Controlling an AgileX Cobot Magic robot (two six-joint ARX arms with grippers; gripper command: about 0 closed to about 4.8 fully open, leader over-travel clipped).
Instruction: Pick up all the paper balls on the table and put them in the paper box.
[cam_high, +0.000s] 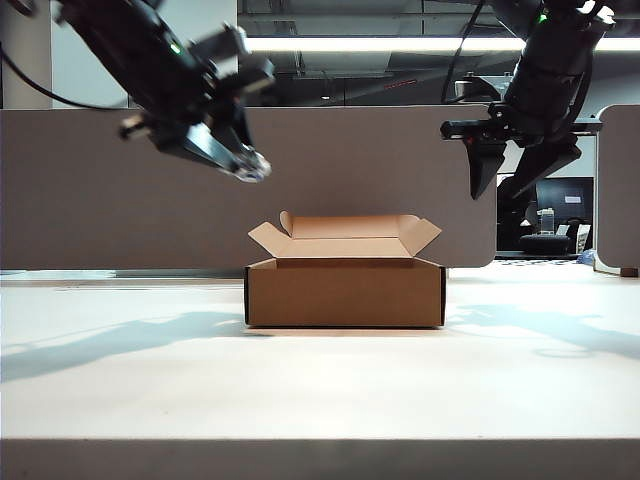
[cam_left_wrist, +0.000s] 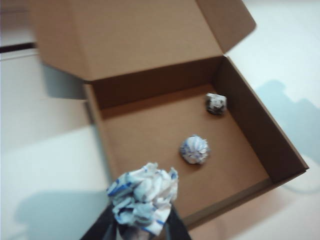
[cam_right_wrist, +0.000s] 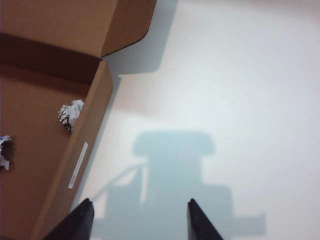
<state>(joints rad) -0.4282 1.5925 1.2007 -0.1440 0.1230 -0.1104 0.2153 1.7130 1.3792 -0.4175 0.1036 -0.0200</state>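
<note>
The brown paper box (cam_high: 345, 290) stands open in the middle of the white table (cam_high: 320, 390). My left gripper (cam_high: 250, 165) hangs high above the box's left side, shut on a paper ball (cam_left_wrist: 144, 196) with blue print. Two more paper balls lie on the box floor: one with blue print (cam_left_wrist: 195, 149) near the middle and a dark-printed one (cam_left_wrist: 216, 103) in a far corner, which the right wrist view also shows as a ball (cam_right_wrist: 70, 114) against the box wall (cam_right_wrist: 85, 150). My right gripper (cam_high: 510, 165) hovers open high above the table, right of the box, with nothing between its fingers (cam_right_wrist: 82, 222).
A grey-brown divider panel (cam_high: 120, 190) runs behind the table. The box's lid and side flaps (cam_left_wrist: 130, 35) stand up and outward. Dark office equipment (cam_high: 555, 225) sits behind the gap at the right of the panel. The arms cast shadows (cam_high: 120, 340) on the table.
</note>
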